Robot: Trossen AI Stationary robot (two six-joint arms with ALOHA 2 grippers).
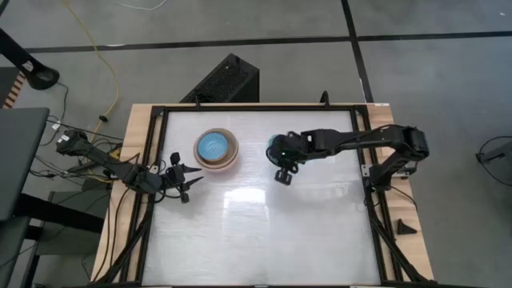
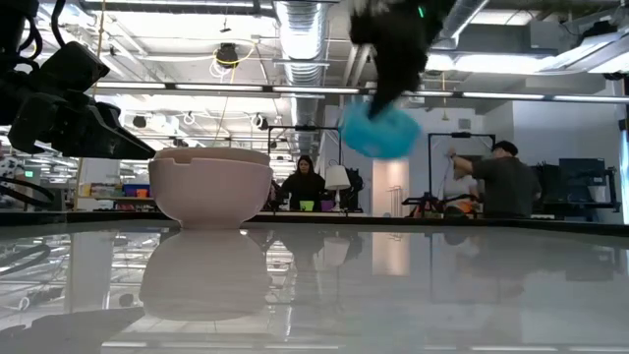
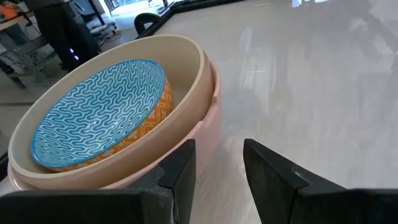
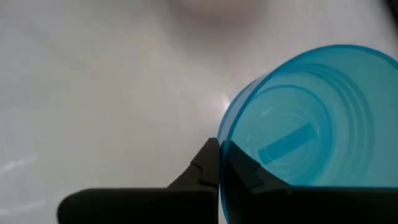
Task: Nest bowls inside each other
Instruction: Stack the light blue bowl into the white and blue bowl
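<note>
A nested stack of bowls stands on its base at the table's far left-centre. The salmon-pink bowl is outermost, the cream one sits in it, and a blue-patterned bowl lies tilted inside. My left gripper waits open just near-left of the stack, also seen in the high view. My right gripper hangs to the right of the stack, shut on a small teal bowl held above the table. My right gripper pinches the teal bowl's rim between its two fingers, one finger inside the bowl and one outside. The fingers slant down from above. The bowl hangs tilted below them, lifted clear of the table.
The white tabletop stretches wide toward the near edge, inside a dark frame. People stand in the room behind the table.
</note>
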